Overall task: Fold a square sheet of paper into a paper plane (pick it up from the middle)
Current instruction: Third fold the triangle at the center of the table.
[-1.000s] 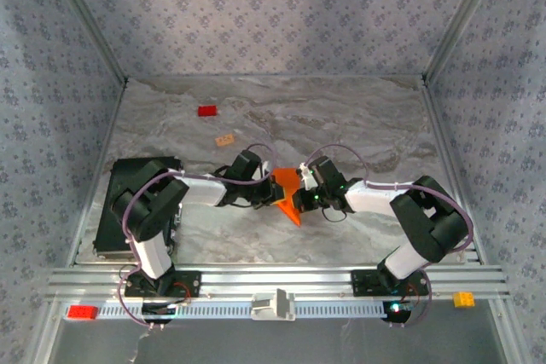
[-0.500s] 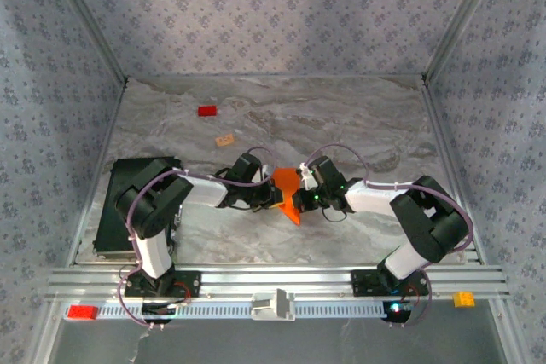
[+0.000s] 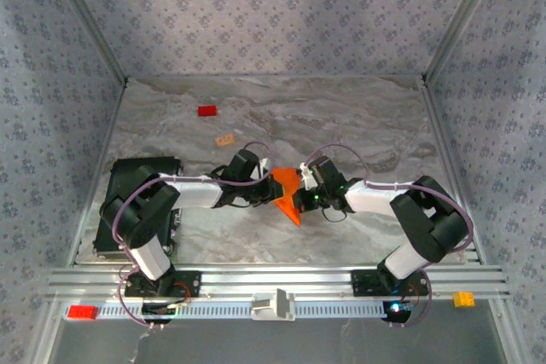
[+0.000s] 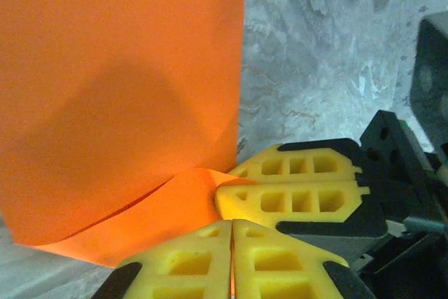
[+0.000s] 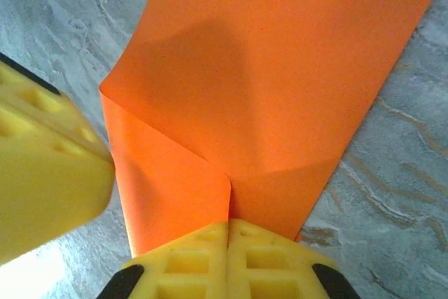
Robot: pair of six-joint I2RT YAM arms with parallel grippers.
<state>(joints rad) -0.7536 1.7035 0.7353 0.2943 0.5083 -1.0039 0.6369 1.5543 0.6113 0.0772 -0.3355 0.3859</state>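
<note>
Paper [image 3: 288, 198], nearer and to the right of the tan block [image 3: 225, 139], is pinched by my right gripper [image 5: 227, 243], one flap turned, most folding left, I judge.

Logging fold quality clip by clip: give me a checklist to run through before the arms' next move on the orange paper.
1. Right gripper shut on the square sheet of paper: ok.
2. Left gripper closed: ok; paper caught in it: cannot tell.
3. Folded flap lying flat: not ok, its edge curls up.
4. Red block and tan block apart from the paper: ok.
</note>
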